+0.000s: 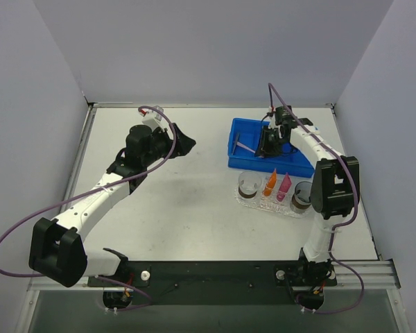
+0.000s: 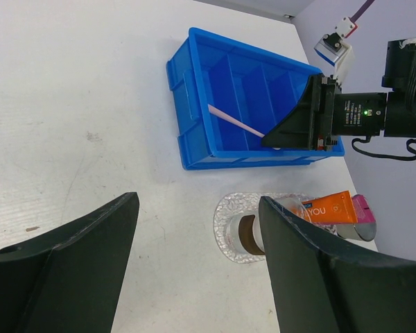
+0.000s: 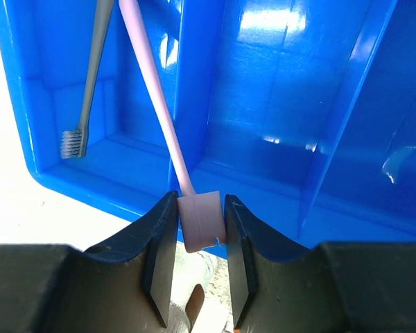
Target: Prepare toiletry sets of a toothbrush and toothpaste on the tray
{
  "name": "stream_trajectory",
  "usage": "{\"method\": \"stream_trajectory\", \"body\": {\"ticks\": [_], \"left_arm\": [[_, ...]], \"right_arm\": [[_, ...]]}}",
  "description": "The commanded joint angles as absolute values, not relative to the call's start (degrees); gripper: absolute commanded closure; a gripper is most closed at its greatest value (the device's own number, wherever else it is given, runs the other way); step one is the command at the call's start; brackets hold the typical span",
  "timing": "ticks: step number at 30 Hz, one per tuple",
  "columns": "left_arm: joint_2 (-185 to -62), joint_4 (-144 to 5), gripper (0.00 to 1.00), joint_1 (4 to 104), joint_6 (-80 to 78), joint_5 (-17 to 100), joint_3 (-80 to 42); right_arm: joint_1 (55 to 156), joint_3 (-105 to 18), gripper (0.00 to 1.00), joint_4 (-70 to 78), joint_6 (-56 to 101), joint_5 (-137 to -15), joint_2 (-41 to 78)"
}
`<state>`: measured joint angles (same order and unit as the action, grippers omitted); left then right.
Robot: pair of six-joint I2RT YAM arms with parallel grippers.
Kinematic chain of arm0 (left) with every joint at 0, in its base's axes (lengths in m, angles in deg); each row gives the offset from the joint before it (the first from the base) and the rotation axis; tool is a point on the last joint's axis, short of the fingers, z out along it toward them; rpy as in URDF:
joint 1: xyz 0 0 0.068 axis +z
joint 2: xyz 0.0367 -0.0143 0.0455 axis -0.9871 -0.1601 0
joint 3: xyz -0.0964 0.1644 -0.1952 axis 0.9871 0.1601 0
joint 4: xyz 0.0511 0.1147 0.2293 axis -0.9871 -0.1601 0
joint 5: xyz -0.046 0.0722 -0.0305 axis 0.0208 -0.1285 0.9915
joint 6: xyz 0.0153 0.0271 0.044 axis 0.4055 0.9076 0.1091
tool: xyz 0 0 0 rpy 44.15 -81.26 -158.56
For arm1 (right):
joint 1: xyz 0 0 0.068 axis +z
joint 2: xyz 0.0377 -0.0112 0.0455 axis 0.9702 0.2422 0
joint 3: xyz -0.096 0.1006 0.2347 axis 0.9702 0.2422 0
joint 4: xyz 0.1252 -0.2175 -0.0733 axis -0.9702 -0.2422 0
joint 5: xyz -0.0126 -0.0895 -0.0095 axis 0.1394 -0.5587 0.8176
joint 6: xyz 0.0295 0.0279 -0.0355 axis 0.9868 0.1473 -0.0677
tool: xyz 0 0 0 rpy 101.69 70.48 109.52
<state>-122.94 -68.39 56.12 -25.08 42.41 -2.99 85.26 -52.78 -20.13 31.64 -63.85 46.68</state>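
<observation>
My right end effector (image 3: 200,208) pinches the toothbrush (image 3: 156,97) by its head, shaft pointing away across the bin (image 3: 277,104); the tray (image 1: 256,202) lies just nearside (left end effector (image 2: 197,229) spread, farther off).

The pale table (image 1: 194,201) carries two things directly on its right half: a blue bin (image 1: 256,164) (divided into compartments) farther back, and a clear, bumpy tray (image 1: 262,205) just in front of it. A narrow strip of bare tabletop shows between them.
</observation>
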Motion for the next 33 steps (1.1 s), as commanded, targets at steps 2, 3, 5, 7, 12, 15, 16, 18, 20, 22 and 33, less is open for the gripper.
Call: {"method": "stream_trajectory", "body": {"ticks": [2,3,5,7,12,15,16,18,20,22,33], "left_arm": [[-122.9,-67.6,0.2,56.4,-23.9,41.9,-5.7],[-122.8,-67.6,0.2,56.4,-23.9,41.9,-5.7],[-122.8,-67.6,0.2,56.4,-23.9,42.1,-5.7],[-122.7,-67.6,0.2,56.4,-23.8,42.1,-5.7],[-122.2,-67.6,0.2,56.4,-23.9,41.8,-5.4],[-121.9,-67.3,0.2,56.4,-23.8,41.9,-4.9],[-121.5,-67.3,0.2,56.4,-23.8,41.9,-4.8],[-121.4,-67.1,0.2,56.4,-23.8,41.9,-4.4],[-120.9,-67.0,0.2,56.4,-23.5,41.9,-4.2],[-120.6,-66.9,0.2,56.4,-23.2,41.9,-3.9],[-119.3,-66.6,0.2,56.4,-22.3,42.8,-3.1]], "right_arm": [[84.3,-55.0,0.85,-21.7,32.4,-62.8,45.6],[84.2,-55.2,0.87,-21.7,32.4,-62.4,45.4],[84.2,-55.6,0.92,-21.8,32.4,-62.1,45.2],[84.0,-56.0,0.96,-21.8,33.0,-61.3,44.9],[83.4,-57.5,1.0,-21.9,34.3,-59.6,42.4],[83.2,-57.7,1.0,-22.3,35.0,-59.3,40.3],[83.2,-57.6,1.0,-22.3,35.5,-59.1,39.8],[83.1,-57.1,1.0,-22.6,36.2,-58.8,38.2],[83.0,-56.7,1.0,-22.8,37.2,-58.6,36.8],[83.0,-55.9,1.0,-23.1,37.9,-58.5,35.6],[83.0,-53.2,1.0,-31.1,41.6,-57.8,20.3]]}}
